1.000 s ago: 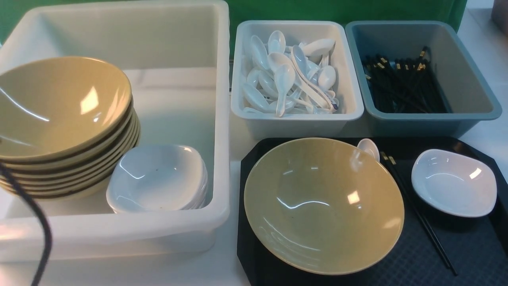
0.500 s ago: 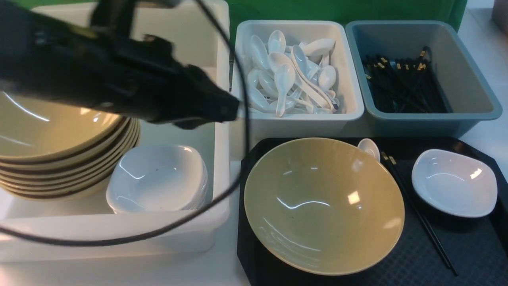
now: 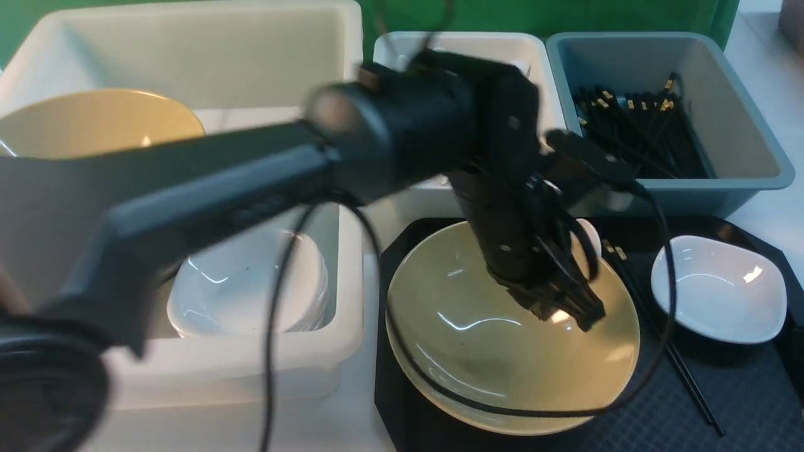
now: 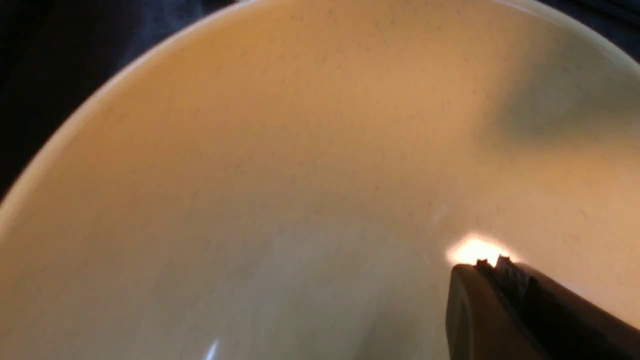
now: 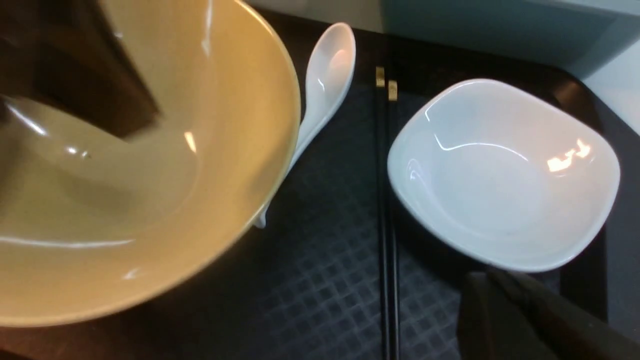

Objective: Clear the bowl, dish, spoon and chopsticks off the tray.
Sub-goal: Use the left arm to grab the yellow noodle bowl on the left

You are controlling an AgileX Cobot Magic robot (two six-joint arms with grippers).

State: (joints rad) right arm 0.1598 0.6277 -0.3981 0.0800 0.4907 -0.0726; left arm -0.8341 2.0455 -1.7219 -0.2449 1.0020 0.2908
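Note:
The olive-yellow bowl [image 3: 477, 358] sits on the left of the black tray [image 3: 691, 414]. My left gripper [image 3: 586, 319] hangs shut and empty over the bowl's right inner slope; the left wrist view shows its joined tips [image 4: 492, 262] just above the glaze [image 4: 280, 150]. The white spoon [image 5: 325, 80] lies against the bowl's [image 5: 150, 190] far right rim, mostly hidden by the arm in the front view. The black chopsticks [image 5: 385, 200] lie between the bowl and the white dish [image 5: 500, 175]. My right gripper [image 5: 487, 277] is shut and empty beside the dish's near edge, above the tray [image 5: 320, 280].
A large white tub [image 3: 188, 56] at the left holds a stack of olive bowls [image 3: 94, 122] and stacked white dishes [image 3: 245, 289]. Behind the tray stand a white tub [image 3: 402, 44], mostly hidden by my arm, and a blue-grey tub [image 3: 741, 125] of chopsticks [image 3: 641, 132].
My left arm has swung in from the left, across the big tub, and down over the bowl on the tray. Nothing on the tray has moved.

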